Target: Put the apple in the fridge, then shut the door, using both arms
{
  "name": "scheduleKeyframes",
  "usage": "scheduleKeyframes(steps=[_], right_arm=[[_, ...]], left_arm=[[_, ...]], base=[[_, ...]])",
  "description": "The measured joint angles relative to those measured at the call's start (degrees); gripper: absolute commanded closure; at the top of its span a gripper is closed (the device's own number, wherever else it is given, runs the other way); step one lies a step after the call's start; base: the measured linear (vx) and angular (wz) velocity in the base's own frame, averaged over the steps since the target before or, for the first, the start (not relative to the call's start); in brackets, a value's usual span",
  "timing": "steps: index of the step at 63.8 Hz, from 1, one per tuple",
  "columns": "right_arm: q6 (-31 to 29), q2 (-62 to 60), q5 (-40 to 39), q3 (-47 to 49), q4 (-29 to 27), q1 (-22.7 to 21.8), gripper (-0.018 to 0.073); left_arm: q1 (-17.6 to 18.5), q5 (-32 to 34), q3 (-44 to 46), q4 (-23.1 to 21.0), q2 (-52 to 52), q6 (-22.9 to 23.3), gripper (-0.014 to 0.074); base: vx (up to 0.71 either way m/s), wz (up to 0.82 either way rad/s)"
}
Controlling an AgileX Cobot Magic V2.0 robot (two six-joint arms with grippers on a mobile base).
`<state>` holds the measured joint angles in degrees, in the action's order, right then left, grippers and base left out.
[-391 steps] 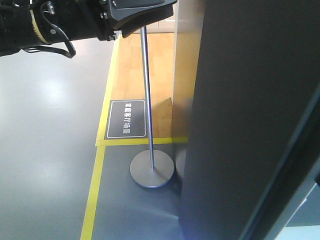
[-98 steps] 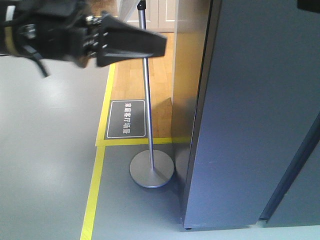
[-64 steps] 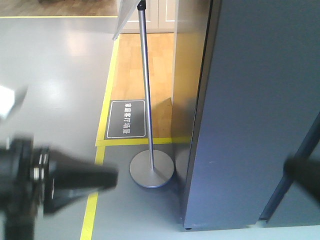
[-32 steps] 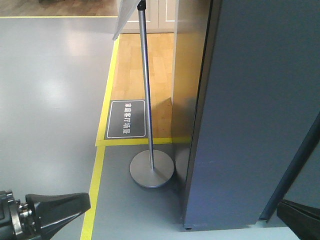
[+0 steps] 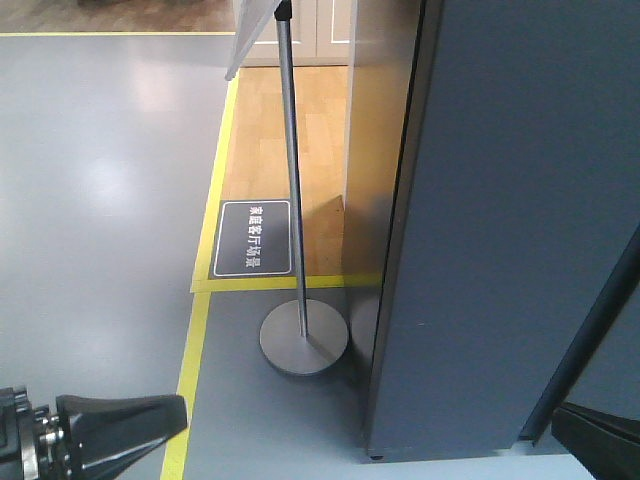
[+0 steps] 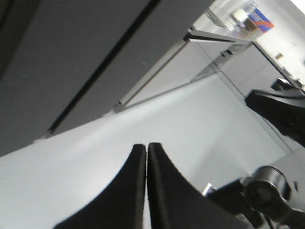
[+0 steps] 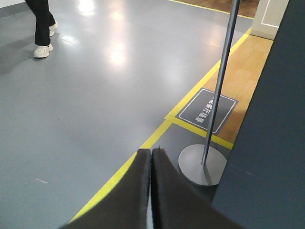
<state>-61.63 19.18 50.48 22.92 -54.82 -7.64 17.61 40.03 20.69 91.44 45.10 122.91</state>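
The tall dark grey fridge (image 5: pixel 510 220) stands with its door shut; the apple is nowhere in view — presumably inside. Both black grippers, left (image 6: pixel 146 162) and right (image 7: pixel 151 167), have jaws pressed together, empty. The door looks heavy and rigid — best pushed flat.

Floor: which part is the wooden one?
The orange-brown patch inside the yellow line, with the black floor sign lying on it. Everything around the pole's round base is plain grey floor.
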Motion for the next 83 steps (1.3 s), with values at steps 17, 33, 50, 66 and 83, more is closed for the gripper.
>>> scheduleKeyframes(steps=[17,33,50,66,83], right_arm=[[0.06,0.00,0.00,0.00,0.00,0.00,0.0563],[0.06,0.00,0.08,0.00,0.00,0.00,0.0563],[0.06,0.00,0.08,0.00,-0.06,0.00,0.0563],[0.11,0.00,0.08,0.00,-0.10,0.00,0.0563],[0.11,0.00,0.08,0.00,-0.12,0.00,0.0563]], left_arm=[[0.00,6.39,0.00,-5.96,0.00,0.00,0.0604],[0.00,6.05,0.00,-33.36,0.00,0.00,0.0604],[0.00,3.67,-0.20,-40.22,0.00,-4.29,0.0604],[0.00,-10.94,-0.20,-47.00,0.00,-46.96,0.0604],[0.00,-39.38,-0.20,-68.95,-5.16,-86.48,0.0604]], base=[[0.00,0.00],[0.00,0.00],[0.00,0.00],[0.00,0.00],[0.00,0.00]])
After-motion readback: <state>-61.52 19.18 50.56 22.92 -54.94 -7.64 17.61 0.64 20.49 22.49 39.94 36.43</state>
